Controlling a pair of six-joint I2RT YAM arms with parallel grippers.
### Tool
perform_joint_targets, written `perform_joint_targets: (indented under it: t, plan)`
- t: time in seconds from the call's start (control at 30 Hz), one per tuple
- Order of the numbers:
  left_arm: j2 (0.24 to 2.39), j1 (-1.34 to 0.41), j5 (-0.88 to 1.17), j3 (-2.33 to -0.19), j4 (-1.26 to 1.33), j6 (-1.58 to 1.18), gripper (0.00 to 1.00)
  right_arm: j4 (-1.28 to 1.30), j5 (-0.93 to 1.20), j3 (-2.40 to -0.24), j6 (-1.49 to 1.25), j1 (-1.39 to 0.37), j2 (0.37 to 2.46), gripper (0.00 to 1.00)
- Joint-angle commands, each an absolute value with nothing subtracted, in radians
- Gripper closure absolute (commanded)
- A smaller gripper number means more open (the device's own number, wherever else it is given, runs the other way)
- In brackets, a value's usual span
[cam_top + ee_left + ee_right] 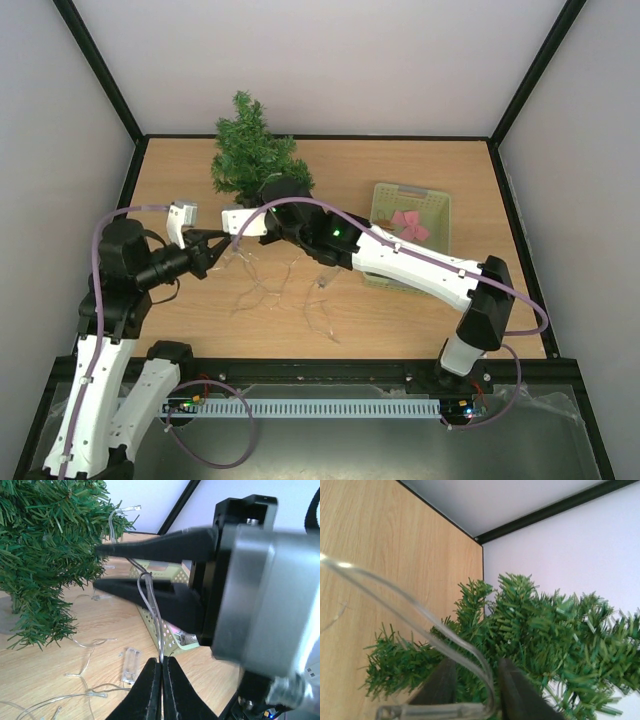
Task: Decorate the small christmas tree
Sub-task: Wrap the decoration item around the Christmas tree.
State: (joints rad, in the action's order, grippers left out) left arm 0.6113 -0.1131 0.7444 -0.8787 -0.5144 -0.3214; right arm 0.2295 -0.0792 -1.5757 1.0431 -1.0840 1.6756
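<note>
The small christmas tree (250,150) stands at the back of the table, bushy and dark green; its branches (45,555) fill the left of the left wrist view. A clear light string (270,290) trails over the table. My left gripper (161,661) is shut on a strand of this string (152,605), which rises between the fingers of my right gripper (97,565). Those fingers stand apart, pointing at the tree. In the right wrist view the string (420,620) loops between the right gripper (475,662) fingers, with the tree (545,630) just beyond. Both grippers (222,243) meet beside the tree's base.
A pale green perforated basket (440,205) with pink ornaments (410,225) sits at the right. A clear battery box (131,664) and loose loops of string lie on the wood beneath the grippers. Black frame posts and white walls enclose the table.
</note>
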Motion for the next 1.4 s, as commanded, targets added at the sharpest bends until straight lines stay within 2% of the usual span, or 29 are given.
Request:
perform_joint_targets:
  t: [0.0, 0.03, 0.07, 0.3, 0.43, 0.47, 0.5, 0.6, 0.77, 1.03, 1.17, 1.37]
  plan:
    - [0.623, -0.119, 0.762, -0.877, -0.51, -0.307, 0.98, 0.201, -0.057, -1.571, 1.071, -1.078, 1.644, 0.87]
    - [0.625, -0.12, 0.755, -0.884, -0.515, -0.306, 0.98, 0.178, -0.058, -1.541, 1.069, -1.077, 1.624, 0.95]
    - [0.627, -0.121, 0.75, -0.89, -0.521, -0.304, 0.98, 0.16, -0.064, -1.516, 1.067, -1.078, 1.607, 0.98]
    - [0.631, -0.121, 0.752, -0.944, -0.519, -0.335, 0.95, 0.123, -0.113, -1.465, 0.941, -1.078, 1.482, 0.98]
    - [0.618, -0.121, 0.747, -0.98, -0.475, -0.384, 0.55, 0.201, -0.174, -1.512, 0.769, -1.078, 1.437, 0.98]
    - [0.608, -0.121, 0.74, -0.976, -0.459, -0.386, 0.47, 0.22, -0.185, -1.529, 0.706, -1.079, 1.429, 0.98]
    - [0.599, -0.121, 0.726, -0.963, -0.443, -0.38, 0.44, 0.231, -0.199, -1.544, 0.642, -1.079, 1.421, 0.98]
    - [0.581, -0.121, 0.669, -0.914, -0.436, -0.34, 0.44, 0.265, -0.203, -1.567, 0.478, -1.079, 1.396, 0.98]
    - [0.549, -0.124, 0.749, -0.813, -0.343, -0.392, 0.44, 0.333, -0.268, -1.604, 0.292, -1.08, 1.377, 0.98]
    - [0.464, -0.163, 0.794, -0.648, -0.09, -0.572, 0.47, 0.341, -0.294, -1.623, 0.171, -1.081, 1.355, 0.98]
    - [0.455, -0.228, 0.759, -0.566, -0.023, -0.626, 0.49, 0.31, -0.326, -1.603, 0.15, -1.081, 1.358, 0.98]
    - [0.47, -0.424, 0.587, -0.499, 0.053, -0.642, 0.49, 0.298, -0.318, -1.599, 0.117, -1.081, 1.36, 0.98]
